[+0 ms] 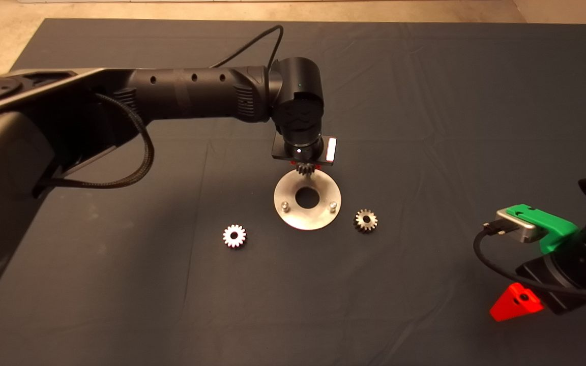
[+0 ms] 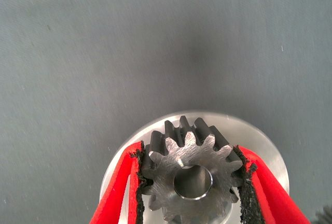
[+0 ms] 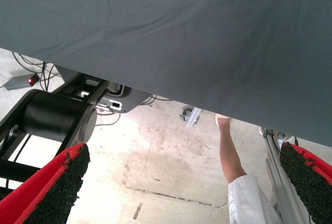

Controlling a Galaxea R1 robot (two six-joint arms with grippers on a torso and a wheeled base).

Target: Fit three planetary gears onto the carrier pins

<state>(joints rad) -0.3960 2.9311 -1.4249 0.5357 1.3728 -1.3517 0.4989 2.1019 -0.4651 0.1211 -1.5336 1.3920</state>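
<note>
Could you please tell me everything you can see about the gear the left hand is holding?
The held gear is a small grey metal spur gear with brushed faces, blunt teeth all round and a round centre bore. The left hand grips it by its toothed rim, one black pad on each side. It hangs over the far edge of the shiny carrier disc, just under the wrist in the head view. It does not sit on a pin yet.

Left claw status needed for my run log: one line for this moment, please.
left claw: shut on gear over carrier disc | two gears on mat | right claw: open, parked
</note>
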